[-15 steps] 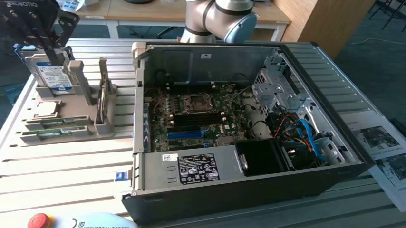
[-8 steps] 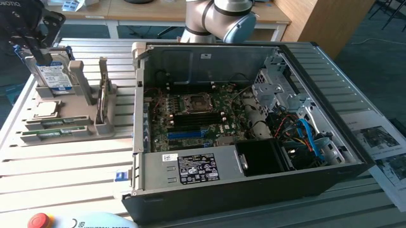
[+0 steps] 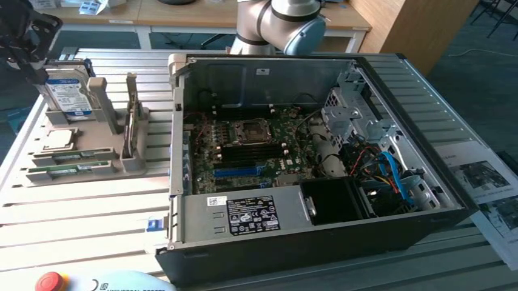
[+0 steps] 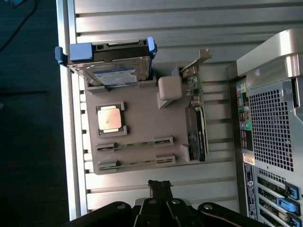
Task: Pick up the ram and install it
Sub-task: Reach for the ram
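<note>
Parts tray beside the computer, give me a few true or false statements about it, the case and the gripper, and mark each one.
1. The gripper is shut and holds nothing. True.
2. The ram is seated in the motherboard. False: two ram sticks stand on edge in slots of the gray tray.
3. A silver processor chip lies flat on the tray. True.
4. The computer case has its side closed. False: it lies open, with the motherboard exposed.
5. The hard drive lies flat on the table. False: it stands on edge in the tray.
</note>
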